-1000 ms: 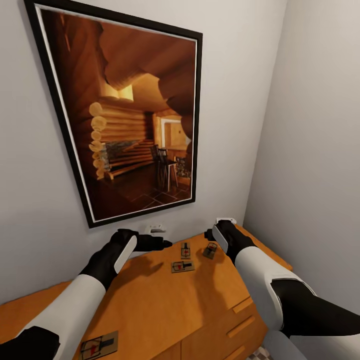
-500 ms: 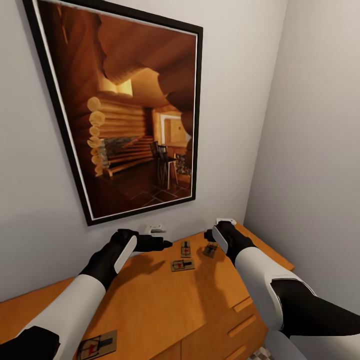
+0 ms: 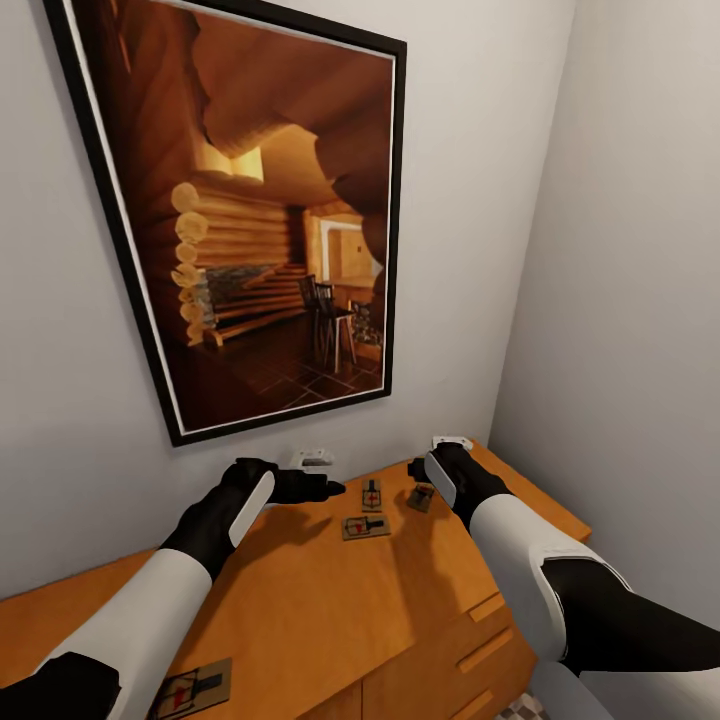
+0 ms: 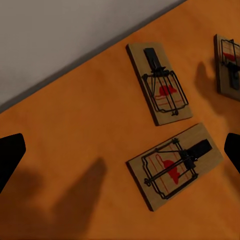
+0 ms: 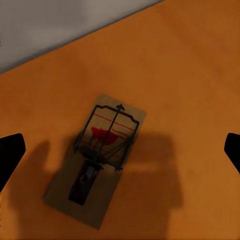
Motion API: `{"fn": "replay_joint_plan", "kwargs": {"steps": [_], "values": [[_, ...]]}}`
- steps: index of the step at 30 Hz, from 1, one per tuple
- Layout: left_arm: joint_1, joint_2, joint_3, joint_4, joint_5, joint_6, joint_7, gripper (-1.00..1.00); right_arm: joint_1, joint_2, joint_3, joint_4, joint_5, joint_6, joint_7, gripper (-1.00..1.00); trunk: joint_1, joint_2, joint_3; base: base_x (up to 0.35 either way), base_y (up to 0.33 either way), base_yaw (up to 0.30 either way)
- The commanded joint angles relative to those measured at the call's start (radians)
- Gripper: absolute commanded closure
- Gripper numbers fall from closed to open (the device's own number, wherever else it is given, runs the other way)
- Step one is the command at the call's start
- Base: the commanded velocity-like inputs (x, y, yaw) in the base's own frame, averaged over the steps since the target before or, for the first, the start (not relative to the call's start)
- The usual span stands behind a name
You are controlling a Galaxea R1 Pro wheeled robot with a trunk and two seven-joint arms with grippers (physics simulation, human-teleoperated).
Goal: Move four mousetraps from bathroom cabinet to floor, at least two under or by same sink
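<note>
cabinet (image 3: 330,600): orange-brown | mousetraps (image 4: 175,165): tan, black wire, red mark | wall (image 3: 60,450): seemingly pale grey

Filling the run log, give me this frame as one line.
phase: pre-grasp | left gripper: open | right gripper: open above mousetrap | cabinet top: four mousetraps

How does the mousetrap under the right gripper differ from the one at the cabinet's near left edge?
The mousetrap under the right gripper lies far back near the wall; the near-left mousetrap sits alone at the cabinet's front edge. The first has two neighbours; the second none. Both lie flat, untouched, tan with red marks.
</note>
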Motion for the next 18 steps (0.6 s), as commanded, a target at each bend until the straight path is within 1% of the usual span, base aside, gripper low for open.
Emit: {"fn": "replay_joint_plan", "kwargs": {"steps": [1, 18], "values": [[-0.001, 0.0, 0.0, -0.001, -0.004, 0.004, -0.004, -1.0, -0.001, 0.001, -0.006, -0.002, -0.006, 0.002, -0.005, -1.0, 0.0, -0.001, -0.002, 0.0, 0.0, 0.0], [-0.001, 0.0, 0.0, -0.001, -0.003, 0.004, -0.004, -1.0, 0.0, 0.001, -0.005, -0.001, -0.005, 0.003, 0.0, -1.0, 0.0, -0.001, -0.002, 0.0, 0.0, 0.0]]}}
